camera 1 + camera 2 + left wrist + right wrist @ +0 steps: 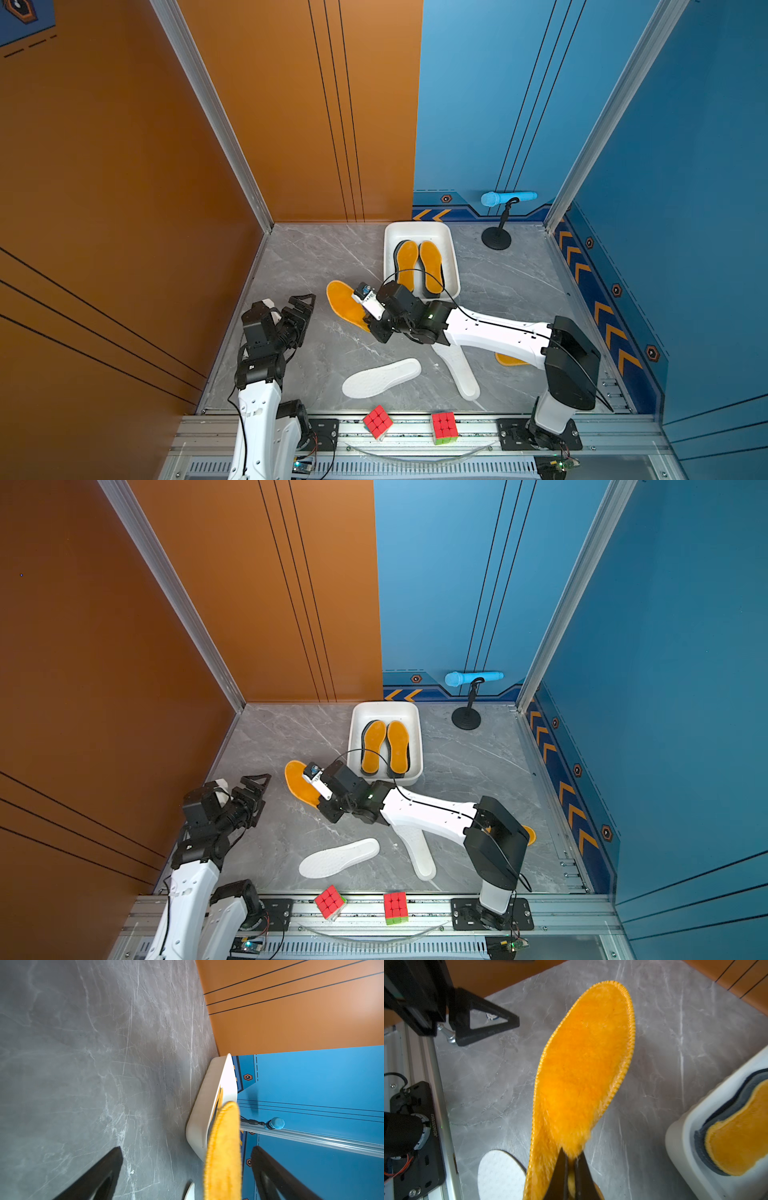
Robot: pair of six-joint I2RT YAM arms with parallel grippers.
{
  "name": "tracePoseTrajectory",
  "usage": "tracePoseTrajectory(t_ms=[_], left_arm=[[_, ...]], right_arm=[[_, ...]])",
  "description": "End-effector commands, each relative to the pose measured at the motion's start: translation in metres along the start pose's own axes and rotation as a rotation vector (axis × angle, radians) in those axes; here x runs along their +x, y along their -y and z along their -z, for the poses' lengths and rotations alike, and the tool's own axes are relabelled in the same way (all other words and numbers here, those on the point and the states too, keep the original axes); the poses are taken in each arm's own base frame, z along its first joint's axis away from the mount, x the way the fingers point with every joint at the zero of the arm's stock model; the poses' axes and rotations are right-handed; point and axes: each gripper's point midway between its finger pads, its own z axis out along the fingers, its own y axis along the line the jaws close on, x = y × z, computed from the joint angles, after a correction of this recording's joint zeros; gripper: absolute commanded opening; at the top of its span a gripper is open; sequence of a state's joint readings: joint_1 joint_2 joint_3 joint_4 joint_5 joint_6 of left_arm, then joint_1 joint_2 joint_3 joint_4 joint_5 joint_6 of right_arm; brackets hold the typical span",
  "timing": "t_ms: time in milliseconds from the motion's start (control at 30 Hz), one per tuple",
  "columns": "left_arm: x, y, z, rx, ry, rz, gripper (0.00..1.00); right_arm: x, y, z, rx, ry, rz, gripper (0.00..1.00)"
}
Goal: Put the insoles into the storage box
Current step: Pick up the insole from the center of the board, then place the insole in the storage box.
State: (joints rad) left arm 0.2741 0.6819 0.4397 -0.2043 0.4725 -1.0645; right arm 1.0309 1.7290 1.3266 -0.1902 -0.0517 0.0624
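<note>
My right gripper (371, 324) (572, 1156) is shut on the middle of a fuzzy orange insole (343, 301) (587, 1059), which juts out toward the left arm, just in front of the box. The white storage box (388, 257) (681, 1136) stands at the back and holds two orange insoles (406, 259) lying on darker ones. Two white insoles (380, 378) (459, 372) lie on the table near the front. Another orange insole (509, 359) peeks out from under the right arm. My left gripper (301, 307) (187, 1149) hovers open and empty at the left.
Two Rubik's cubes (377, 420) (444, 427) sit on the front rail. A blue microphone (508, 198) on a black stand (496, 239) is at the back right, beside the box. Orange and blue walls close in the grey marble table (299, 257).
</note>
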Motion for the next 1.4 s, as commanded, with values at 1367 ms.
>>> tracePoseTrajectory(t_ms=[1367], left_arm=[[0.004,0.003,-0.008,0.011,-0.032,-0.004,0.98]], right_arm=[[0.049,0.246,-0.057,0.734,-0.157,-0.781,0.0]])
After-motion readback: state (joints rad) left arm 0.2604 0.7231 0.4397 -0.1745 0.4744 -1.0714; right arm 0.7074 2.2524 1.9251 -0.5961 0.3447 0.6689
